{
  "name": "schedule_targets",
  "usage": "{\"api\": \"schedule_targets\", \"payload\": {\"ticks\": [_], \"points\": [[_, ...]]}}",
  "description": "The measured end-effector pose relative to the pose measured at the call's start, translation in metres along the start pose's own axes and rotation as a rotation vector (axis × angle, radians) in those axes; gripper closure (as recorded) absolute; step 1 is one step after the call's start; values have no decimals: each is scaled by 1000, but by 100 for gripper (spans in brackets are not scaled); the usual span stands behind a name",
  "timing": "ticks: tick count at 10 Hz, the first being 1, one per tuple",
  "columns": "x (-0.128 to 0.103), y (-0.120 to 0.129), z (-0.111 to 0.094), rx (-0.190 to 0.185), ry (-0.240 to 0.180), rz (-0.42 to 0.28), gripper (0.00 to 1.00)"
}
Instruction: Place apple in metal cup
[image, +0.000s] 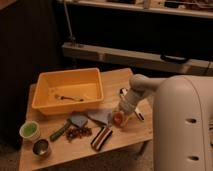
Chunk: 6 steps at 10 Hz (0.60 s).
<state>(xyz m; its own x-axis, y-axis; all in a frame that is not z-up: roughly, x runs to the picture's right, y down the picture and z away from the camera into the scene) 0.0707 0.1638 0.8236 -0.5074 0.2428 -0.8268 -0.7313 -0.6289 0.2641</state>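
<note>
Light wooden table (70, 152) in the middle of the scene, dark shelving behind it on the far side. The robot's bulky white body (185, 125) fills the right side, and its white arm (137, 86) bends down and left over the right part of the table. The two-finger gripper (119, 122) is low over the table just right of centre, its fingers closed around the small round orange-red apple (117, 118) - the fruit shows between them at the tip. Can't tell if the apple is touching the wood or lifted off it. The small shiny grey steel cup (41, 147) stands upright at the near left corner, well apart from the apple and gripper. Just beyond it on the far side is a white cup with green contents (30, 131). A big yellow-orange plastic bin (50, 82) takes up the far left of the table, with a thin dark utensil (67, 97) lying inside. Between the cups and the gripper lie a green elongated item (60, 131), a dark reddish-brown cluster of small pieces (78, 132), a grey-blue flat piece (78, 120) and a red-and-black striped object (101, 138) - the last just near-left of the apple.
</note>
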Motion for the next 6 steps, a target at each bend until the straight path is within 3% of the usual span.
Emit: {"api": "schedule_targets", "payload": {"ticks": [3,5,6], "points": [[25,31,-44,-68,-31,-69,82],[52,60,-75,-102,-40,-129,82],[74,86,-93,-127,-36,-178,82]]}}
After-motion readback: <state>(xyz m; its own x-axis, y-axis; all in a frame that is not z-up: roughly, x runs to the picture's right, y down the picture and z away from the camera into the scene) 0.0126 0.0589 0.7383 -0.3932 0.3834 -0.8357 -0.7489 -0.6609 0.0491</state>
